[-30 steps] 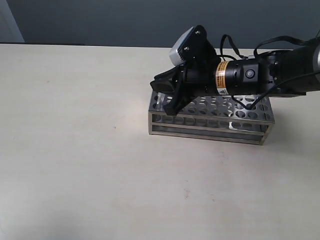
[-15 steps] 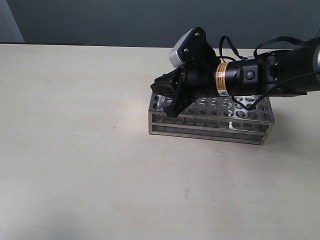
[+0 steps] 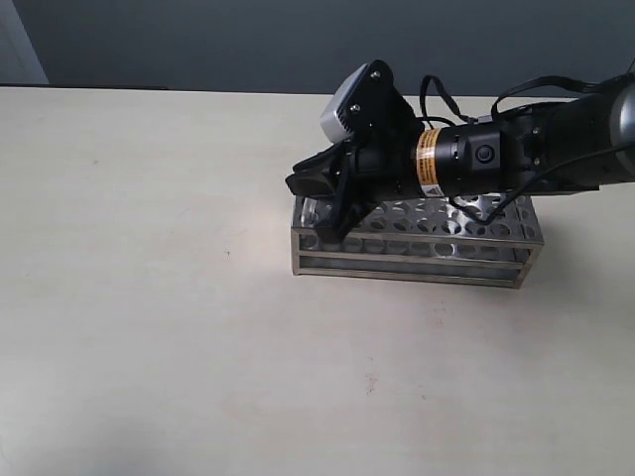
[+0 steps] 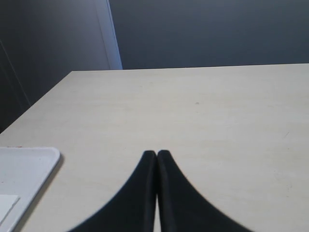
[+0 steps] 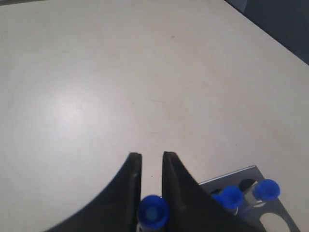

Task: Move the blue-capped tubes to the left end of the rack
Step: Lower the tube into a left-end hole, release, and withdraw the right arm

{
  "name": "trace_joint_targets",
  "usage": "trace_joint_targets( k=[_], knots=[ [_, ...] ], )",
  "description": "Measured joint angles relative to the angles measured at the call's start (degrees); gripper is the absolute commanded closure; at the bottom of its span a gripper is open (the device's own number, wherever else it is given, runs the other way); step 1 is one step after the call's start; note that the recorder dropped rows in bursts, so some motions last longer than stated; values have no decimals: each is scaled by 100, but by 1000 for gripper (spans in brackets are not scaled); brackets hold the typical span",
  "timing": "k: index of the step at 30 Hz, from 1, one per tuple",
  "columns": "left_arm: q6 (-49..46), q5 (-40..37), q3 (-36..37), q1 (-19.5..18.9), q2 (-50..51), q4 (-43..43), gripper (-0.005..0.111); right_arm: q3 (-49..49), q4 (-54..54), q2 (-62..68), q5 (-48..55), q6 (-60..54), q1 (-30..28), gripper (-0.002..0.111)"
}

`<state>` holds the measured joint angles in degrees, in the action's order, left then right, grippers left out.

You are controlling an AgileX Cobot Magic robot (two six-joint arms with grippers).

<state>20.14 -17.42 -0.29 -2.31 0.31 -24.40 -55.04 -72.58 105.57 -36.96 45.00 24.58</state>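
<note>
Blue-capped tube (image 5: pixel 153 212) found pinched between the narrowly set jaws of the right gripper (image 5: pixel 147 155), cap set well back from the fingertips, body out of sight below. Located the rack (image 3: pixel 417 248) just toward 3 o'clock of the middle of the table (image 3: pixel 149 327), long axis lying 9 to 3 o'clock. Placed the gripper over the rack's 9 o'clock end, fingers angled down toward 7 o'clock, tips close above the top plate. Cannot confirm whether the gripped tube is seated in a hole or hanging clear of the plate.

Counted at least two seated tubes (image 5: pixel 231 195) in the right wrist view, close together by a corner of the rack, just beside the gripped one; possibly a third, half hidden behind a finger. Judged that corner to belong to the 9 o'clock end, going by the gripper's station in the exterior view. Judged the task well advanced: most tubes home, one in hand. Remaining: seating, release, withdrawal. Saw no blue cap elsewhere on the rack in the exterior view, with much of the plate hidden under the arm.

Right arm: reaching in from 3 o'clock, forearm nearly level across the rack, wrist camera uppermost. Left gripper (image 4: pixel 157 153): fingers pressed together, empty, pointing over bare table, a white tray (image 4: pixel 24 169) near it; absent from the exterior view.
</note>
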Motion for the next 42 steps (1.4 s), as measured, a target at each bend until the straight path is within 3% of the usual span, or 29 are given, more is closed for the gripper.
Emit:
trace_joint_targets(
  k=[27,35,42],
  knots=[
    [0,0,0,0,0,0,106,-105,-318,2,185,236,12,109],
    [0,0,0,0,0,0,106,-105,-329,2,384,334,12,79],
    [0,0,0,0,0,0,106,-105,-361,2,276,358,12,78]
  ],
)
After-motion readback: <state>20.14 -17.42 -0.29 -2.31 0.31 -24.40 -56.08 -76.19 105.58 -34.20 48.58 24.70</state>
